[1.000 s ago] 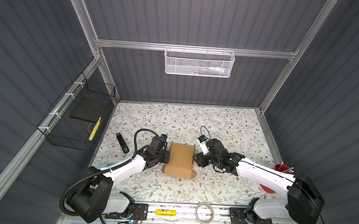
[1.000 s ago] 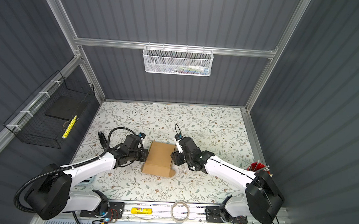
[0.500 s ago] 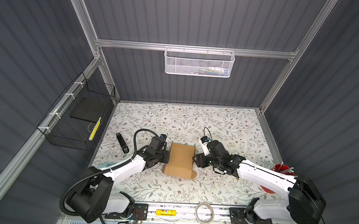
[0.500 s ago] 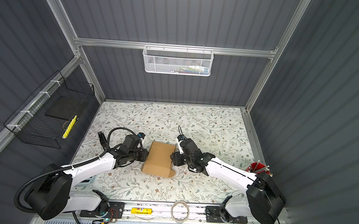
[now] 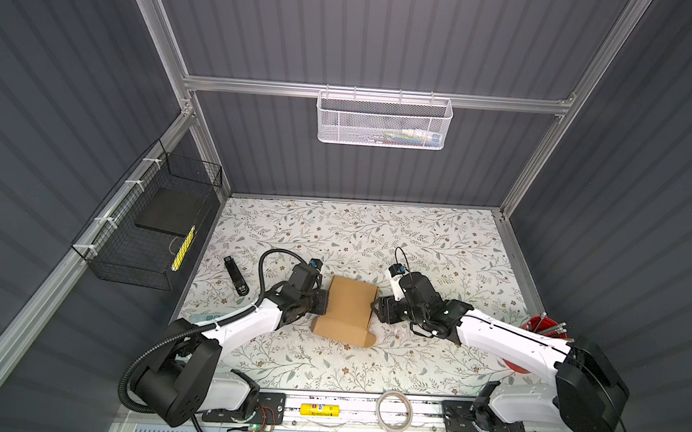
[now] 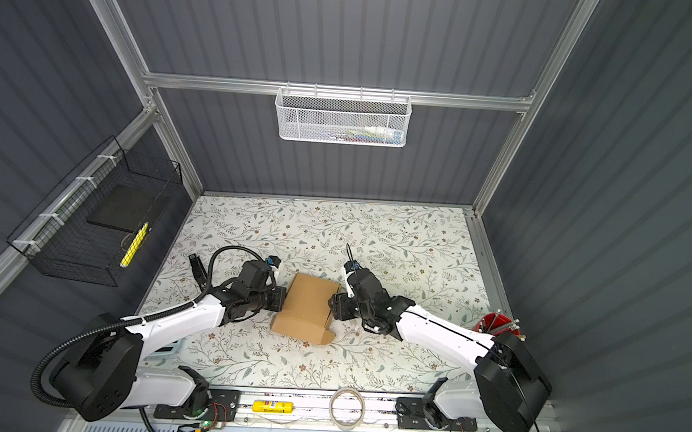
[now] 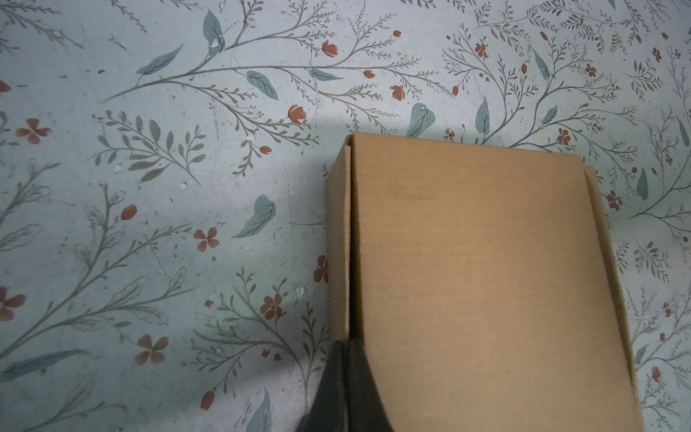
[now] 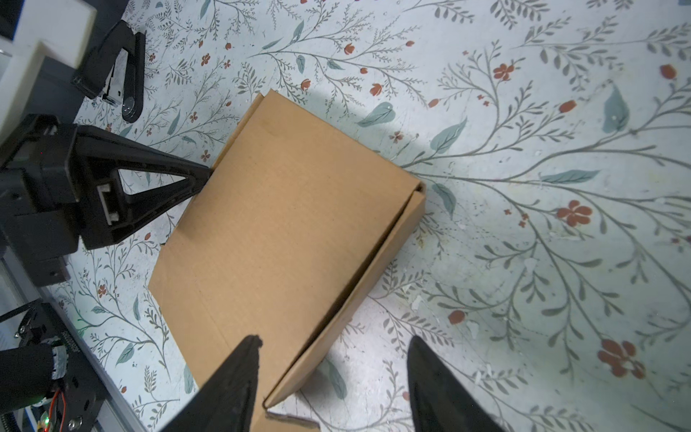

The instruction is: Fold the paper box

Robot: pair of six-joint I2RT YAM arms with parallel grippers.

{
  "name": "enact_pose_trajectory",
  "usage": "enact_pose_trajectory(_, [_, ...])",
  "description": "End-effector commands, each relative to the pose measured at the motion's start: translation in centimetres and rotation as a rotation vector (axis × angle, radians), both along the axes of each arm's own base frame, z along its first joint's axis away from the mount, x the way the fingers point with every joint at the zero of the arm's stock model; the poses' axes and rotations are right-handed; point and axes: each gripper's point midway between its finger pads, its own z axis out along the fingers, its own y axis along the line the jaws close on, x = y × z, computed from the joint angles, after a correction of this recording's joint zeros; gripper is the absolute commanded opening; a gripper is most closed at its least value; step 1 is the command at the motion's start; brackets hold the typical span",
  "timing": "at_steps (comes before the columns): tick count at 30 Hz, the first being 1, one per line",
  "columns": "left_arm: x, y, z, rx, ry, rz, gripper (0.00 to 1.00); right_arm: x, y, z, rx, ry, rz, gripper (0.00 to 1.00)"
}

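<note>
left fingers [image 7: 331, 391], closed together, touch the flat-lidded brown paper box [image 7: 486, 280].

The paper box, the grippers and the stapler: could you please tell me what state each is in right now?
paper box, folded up, lid down with a slight gap along one side, a small flap sticking out at a near corner.
left gripper, shut, tip at the seam between lid and side wall.
right gripper, open, fingers astride the box's opposite edge, gripping nothing.
stapler, lying flat, apart from both arms.
</note>
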Motion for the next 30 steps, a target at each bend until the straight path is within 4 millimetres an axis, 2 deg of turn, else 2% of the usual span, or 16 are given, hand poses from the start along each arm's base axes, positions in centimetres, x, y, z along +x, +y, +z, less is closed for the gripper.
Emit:
enact_pose_trajectory(1, [-1.1,0.8,-1.4,0.015,0.050,0.013,0.04,0.0,-0.4,0.2,0.043,0.021,-0.058,0.68])
enact_pose_trajectory(13, [-1.3,1.1,-1.2,0.001,0.033,0.027,0.00,-0.5,-1.1,0.4,0.229,0.084,-0.218,0.76])
enact_pose_trajectory(24, [-1.3,1.0,-1.3,-0.008,0.033,0.027,0.00,0.3,1.0,-0.3,0.392,0.126,-0.230,0.83])
enact_pose_trajectory(30, [-1.4,0.9,-1.4,-0.016,0.035,0.028,0.00,0.8,1.1,-1.9,0.479,0.167,-0.288,0.82])
